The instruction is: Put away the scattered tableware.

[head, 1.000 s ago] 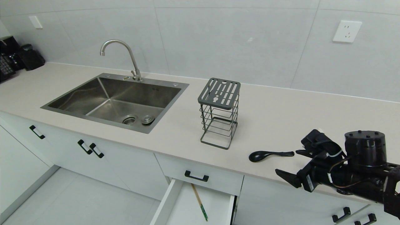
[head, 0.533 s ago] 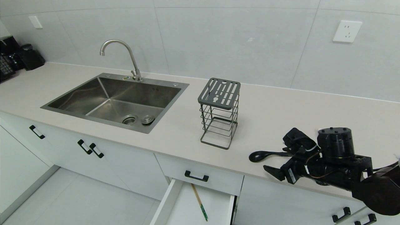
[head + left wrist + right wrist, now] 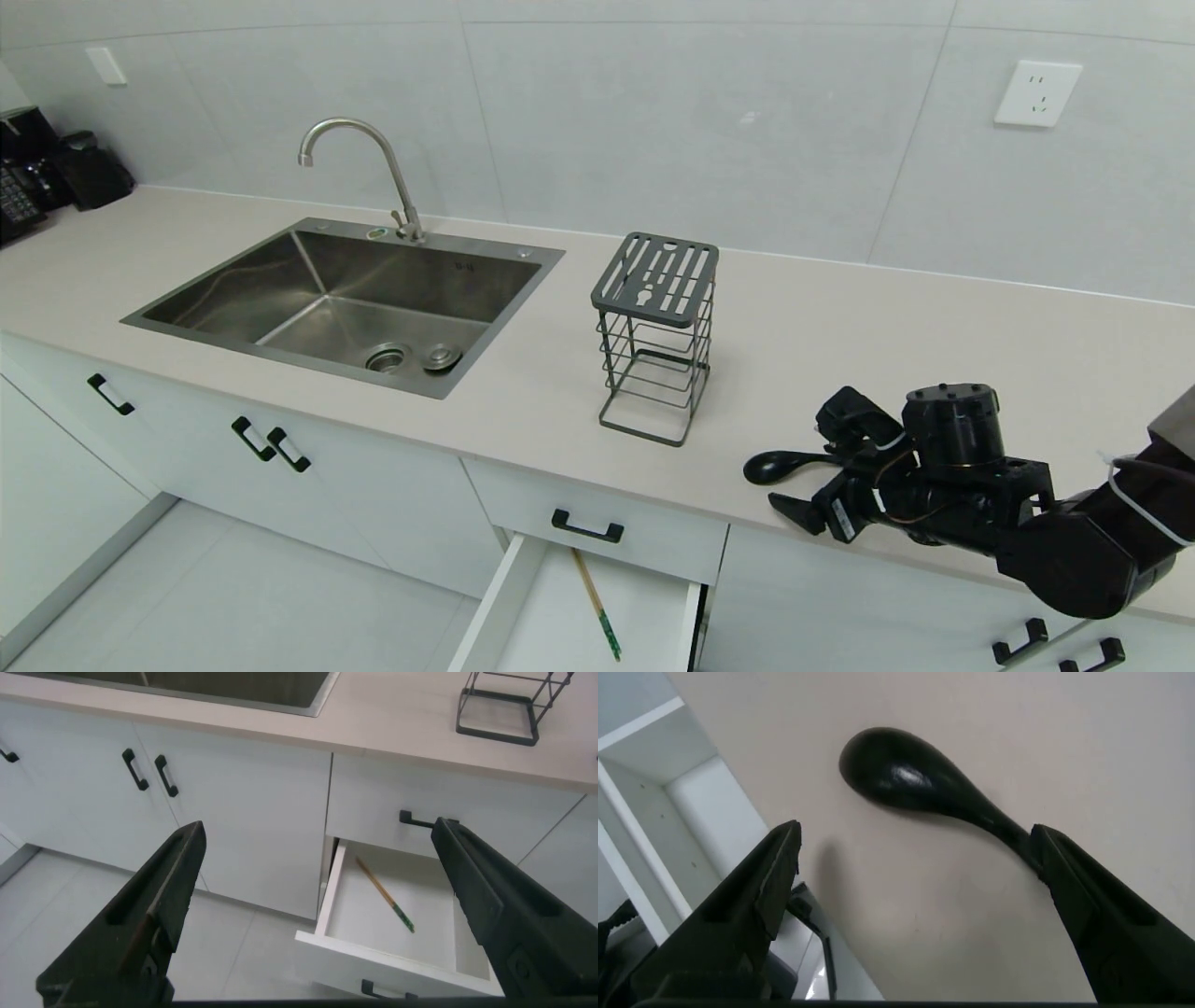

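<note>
A black spoon (image 3: 782, 464) lies on the beige counter (image 3: 822, 345) near its front edge, right of the wire rack. My right gripper (image 3: 805, 476) hovers low over the spoon's handle end, open, fingers on either side of it. In the right wrist view the spoon (image 3: 910, 777) lies between and ahead of the open right gripper (image 3: 915, 840), its handle running toward one finger. A chopstick (image 3: 596, 605) lies in the open drawer (image 3: 504, 607) below the counter. My left gripper (image 3: 313, 849) is open in front of the cabinets, above the drawer (image 3: 327, 905) and chopstick (image 3: 383, 893).
A grey wire rack (image 3: 655, 336) stands mid-counter. The steel sink (image 3: 233, 280) with its faucet (image 3: 359, 140) is to the left. Dark appliances (image 3: 56, 173) sit at the far left. Closed cabinet doors with black handles (image 3: 271, 443) run below.
My right arm has moved left along the counter's front edge, bringing its open gripper up to the spoon's handle. The spoon, rack and drawer have stayed put.
</note>
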{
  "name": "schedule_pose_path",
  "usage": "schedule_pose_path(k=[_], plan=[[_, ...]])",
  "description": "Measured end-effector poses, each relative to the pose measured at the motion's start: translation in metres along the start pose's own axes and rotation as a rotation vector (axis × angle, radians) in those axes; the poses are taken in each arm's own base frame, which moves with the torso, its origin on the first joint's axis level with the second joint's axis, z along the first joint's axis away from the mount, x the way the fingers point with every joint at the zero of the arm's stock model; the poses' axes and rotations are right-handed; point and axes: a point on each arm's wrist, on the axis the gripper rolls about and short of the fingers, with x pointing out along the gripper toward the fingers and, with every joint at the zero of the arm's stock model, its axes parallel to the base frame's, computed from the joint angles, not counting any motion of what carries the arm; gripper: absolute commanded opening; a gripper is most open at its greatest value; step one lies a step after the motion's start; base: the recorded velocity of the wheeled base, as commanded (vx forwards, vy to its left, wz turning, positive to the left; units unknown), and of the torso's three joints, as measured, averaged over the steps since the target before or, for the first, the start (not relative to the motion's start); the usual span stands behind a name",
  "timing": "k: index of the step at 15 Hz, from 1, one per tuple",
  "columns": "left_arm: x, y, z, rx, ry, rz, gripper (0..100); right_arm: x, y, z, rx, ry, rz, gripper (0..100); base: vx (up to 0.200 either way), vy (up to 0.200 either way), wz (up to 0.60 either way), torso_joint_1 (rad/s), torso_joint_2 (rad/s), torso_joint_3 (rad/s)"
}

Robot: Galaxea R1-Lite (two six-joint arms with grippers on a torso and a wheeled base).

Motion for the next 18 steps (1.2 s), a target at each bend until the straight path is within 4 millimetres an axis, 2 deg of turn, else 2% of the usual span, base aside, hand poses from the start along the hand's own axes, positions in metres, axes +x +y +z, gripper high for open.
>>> schedule_pose_path(k=[8, 13, 14, 18], plan=[[0.000, 0.000, 0.000, 0.000, 0.000, 0.000, 100, 0.021, -0.006, -0.001, 0.005, 0.011, -0.035, 100, 0.000, 0.000, 0.00, 0.000, 0.00, 0.000], [0.000, 0.000, 0.000, 0.000, 0.000, 0.000, 100, 0.026, -0.005, -0.005, 0.007, 0.023, -0.032, 100, 0.000, 0.000, 0.00, 0.000, 0.00, 0.000], [0.000, 0.000, 0.000, 0.000, 0.000, 0.000, 100, 0.026, -0.005, -0.005, 0.007, 0.023, -0.032, 0, 0.000, 0.000, 0.00, 0.000, 0.00, 0.000], [0.000, 0.000, 0.000, 0.000, 0.000, 0.000, 100, 0.029, -0.007, -0.005, 0.007, 0.029, -0.057, 0, 0.000, 0.000, 0.00, 0.000, 0.00, 0.000]])
